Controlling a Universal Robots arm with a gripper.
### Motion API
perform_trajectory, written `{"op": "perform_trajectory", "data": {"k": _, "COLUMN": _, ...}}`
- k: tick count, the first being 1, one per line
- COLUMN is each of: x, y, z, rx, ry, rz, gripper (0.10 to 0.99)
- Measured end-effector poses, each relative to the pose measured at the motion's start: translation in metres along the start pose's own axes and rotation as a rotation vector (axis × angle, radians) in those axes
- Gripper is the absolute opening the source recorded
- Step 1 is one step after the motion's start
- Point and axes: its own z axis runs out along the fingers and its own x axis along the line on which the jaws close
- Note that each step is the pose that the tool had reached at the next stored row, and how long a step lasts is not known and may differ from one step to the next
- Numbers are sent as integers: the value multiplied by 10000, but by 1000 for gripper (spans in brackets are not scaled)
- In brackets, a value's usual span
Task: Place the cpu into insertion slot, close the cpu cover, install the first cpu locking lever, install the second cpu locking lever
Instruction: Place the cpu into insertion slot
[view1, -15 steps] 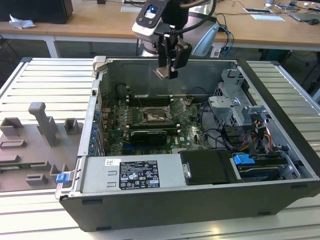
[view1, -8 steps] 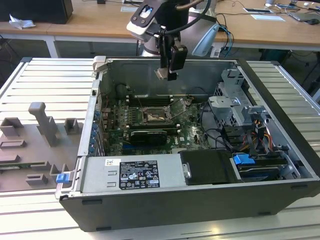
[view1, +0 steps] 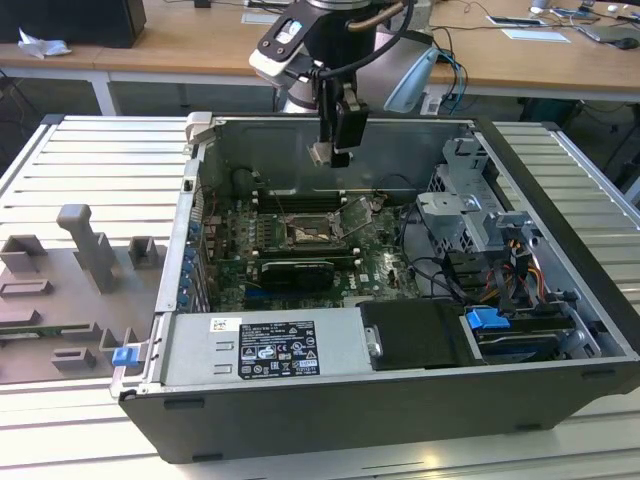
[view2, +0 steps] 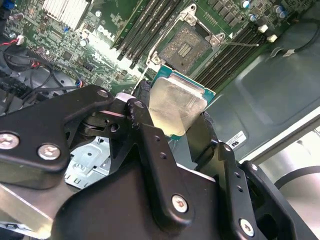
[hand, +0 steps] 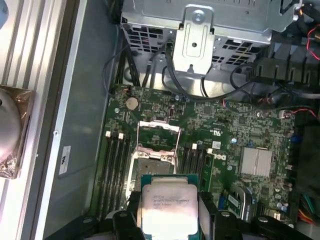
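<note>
The claw (view1: 336, 150) hangs over the open computer case (view1: 330, 425) on the slatted worktop (view1: 90, 160), and it has the cpu (hand: 169, 209) pinched between its two black fingers (view2: 150, 140), closed just to the chip's width. The chip is up in the air above the green board, close to over the insertion slot (hand: 152, 164) but well clear of touching it. The cpu cover (hand: 159, 124) is swung back on its hinge, so the socket lies bare underneath.

This chip looks light, thin and rigid. Its smooth metal top is probably slick, and I'd judge the underside and the socket's contacts to be delicate. The sensible hold is on two opposite edges, flat and level. That's how the fingers sit in both wrist views, with the pale top face left clear.
</note>
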Motion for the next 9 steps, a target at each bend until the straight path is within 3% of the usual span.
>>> {"op": "perform_trajectory", "data": {"k": 6, "x": -1, "y": -3, "z": 50, "rx": 84, "ry": 10, "rz": 52, "gripper": 537}}
{"op": "perform_trajectory", "data": {"k": 9, "x": -1, "y": -9, "z": 123, "rx": 209, "ry": 21, "rz": 169, "gripper": 537}}
